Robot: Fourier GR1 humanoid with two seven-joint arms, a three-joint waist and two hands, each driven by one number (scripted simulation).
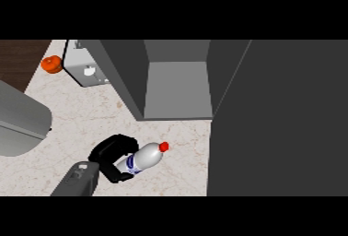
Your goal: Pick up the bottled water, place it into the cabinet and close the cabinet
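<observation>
Fingers curled round bottled water | cabinet open ahead

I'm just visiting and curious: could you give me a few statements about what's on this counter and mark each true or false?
1. The left hand has its fingers curled round the water bottle. True.
2. The bottle's cap is blue. False: the cap is red.
3. The cabinet stands open, its shelf bare. True.
4. The bottle already sits inside the cabinet. False: it is in front of it, over the counter.
5. An orange object lies at the far left. True.
</observation>
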